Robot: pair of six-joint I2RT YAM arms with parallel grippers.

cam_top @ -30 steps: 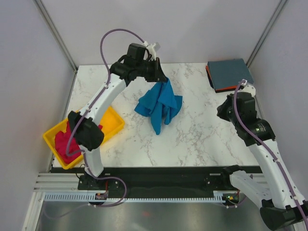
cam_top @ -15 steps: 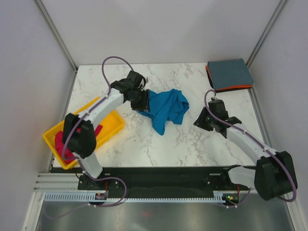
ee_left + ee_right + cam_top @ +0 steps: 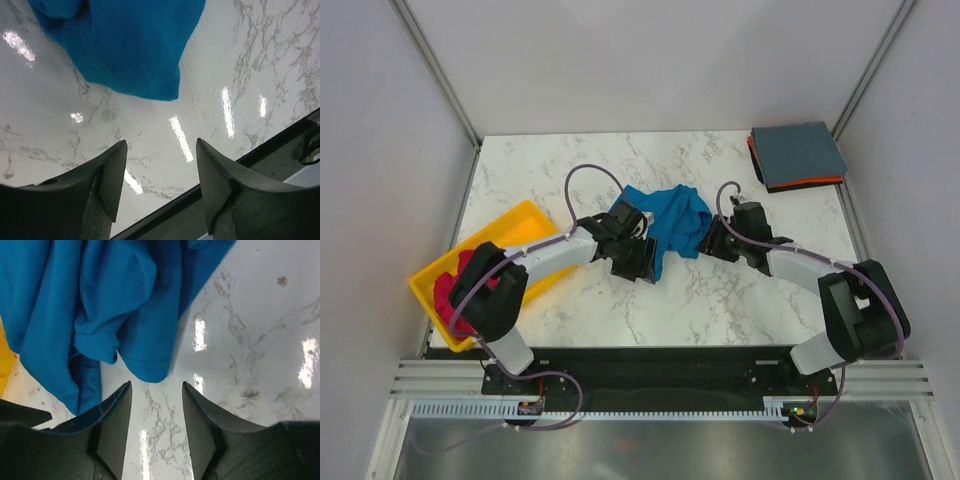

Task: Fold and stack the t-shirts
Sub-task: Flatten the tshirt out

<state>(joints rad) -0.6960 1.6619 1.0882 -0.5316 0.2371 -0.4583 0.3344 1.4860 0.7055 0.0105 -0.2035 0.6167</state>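
Note:
The bright blue t-shirt (image 3: 670, 215) lies crumpled in a heap in the middle of the marble table (image 3: 750, 290). My left gripper (image 3: 642, 266) sits low at the heap's near-left tip, open and empty. In the left wrist view the blue t-shirt (image 3: 125, 45) lies just beyond the left gripper (image 3: 160, 145). My right gripper (image 3: 710, 243) is low at the heap's right side, open, with bare marble between its fingers. In the right wrist view a blue t-shirt (image 3: 100, 305) fold ends just ahead of the right gripper (image 3: 156, 385). The magenta-red t-shirt (image 3: 453, 292) lies in the yellow tray (image 3: 525, 225).
A folded slate grey-blue t-shirt (image 3: 800, 152) lies on an orange one (image 3: 808, 184) at the far right corner. The tray stands at the table's left edge. A black rail (image 3: 660, 357) runs along the near edge, and grey walls enclose the table.
The blue t-shirt, held up by my left gripper a second ago, now lies loose on the table. Both arms have come down beside it and both grippers have opened.

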